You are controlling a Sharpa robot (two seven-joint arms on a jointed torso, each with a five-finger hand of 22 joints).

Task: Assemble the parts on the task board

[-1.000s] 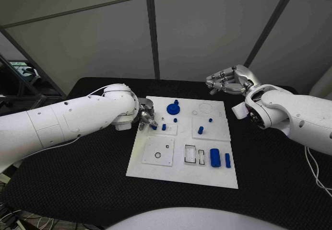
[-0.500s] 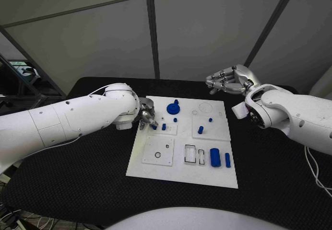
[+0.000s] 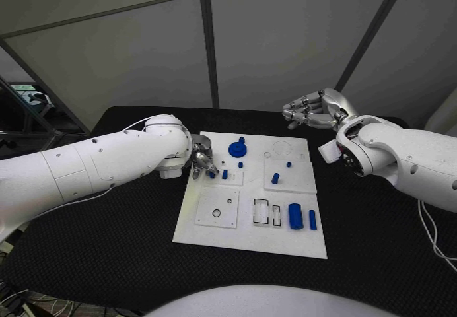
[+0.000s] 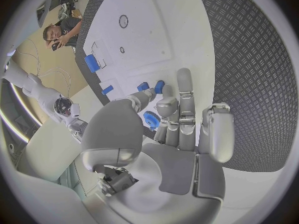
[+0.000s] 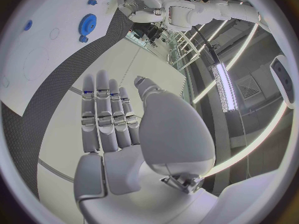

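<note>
The white task board [image 3: 249, 238] lies mid-table. My left hand [image 3: 202, 162] hangs over its left edge, thumb and a finger closed round a small blue peg [image 3: 211, 173]; the left wrist view shows that peg [image 4: 143, 86] at the fingertips of this hand [image 4: 168, 129]. Just beside it another blue peg [image 3: 224, 174] stands in the board. A blue gear [image 3: 238, 148] sits toward the far edge, also seen from the right wrist [image 5: 87, 22]. A thick blue cylinder [image 3: 295, 216] and a thin one [image 3: 312, 220] lie near the front right. My right hand [image 3: 312, 109] is raised beyond the far right corner, fingers straight and empty [image 5: 118, 129].
One more blue peg [image 3: 275, 178] stands right of centre on the board. Black table [image 3: 105, 251] surrounds the board on all sides, with grey wall panels behind it. My left forearm [image 3: 105, 165] crosses the table's left side.
</note>
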